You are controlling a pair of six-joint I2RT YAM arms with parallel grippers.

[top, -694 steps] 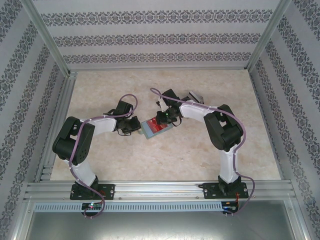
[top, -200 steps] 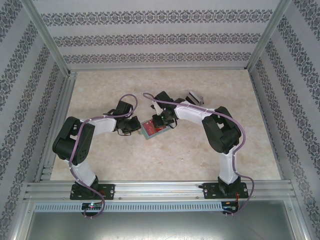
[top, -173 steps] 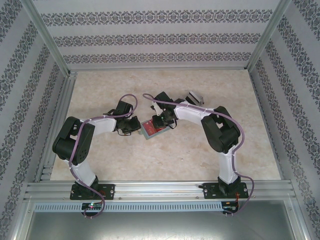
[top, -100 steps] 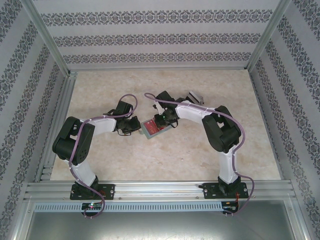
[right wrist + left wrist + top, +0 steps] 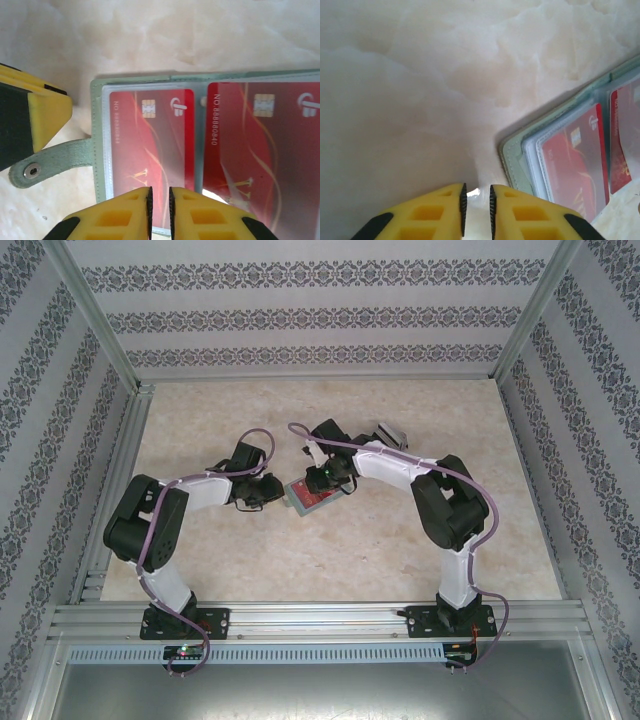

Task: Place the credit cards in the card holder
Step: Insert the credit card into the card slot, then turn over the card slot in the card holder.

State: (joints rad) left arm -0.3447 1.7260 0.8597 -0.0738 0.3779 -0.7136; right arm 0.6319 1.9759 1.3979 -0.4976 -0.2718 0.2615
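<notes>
Here, the card holder lies open at the middle of the table, with red credit cards behind its clear pockets. The left gripper, just beside its tab edge, and the right gripper, above the open case, each show jaws barely parted, holding nothing. Light and floppy, the case would likely slide; pinning its green border seems wisest.
</notes>
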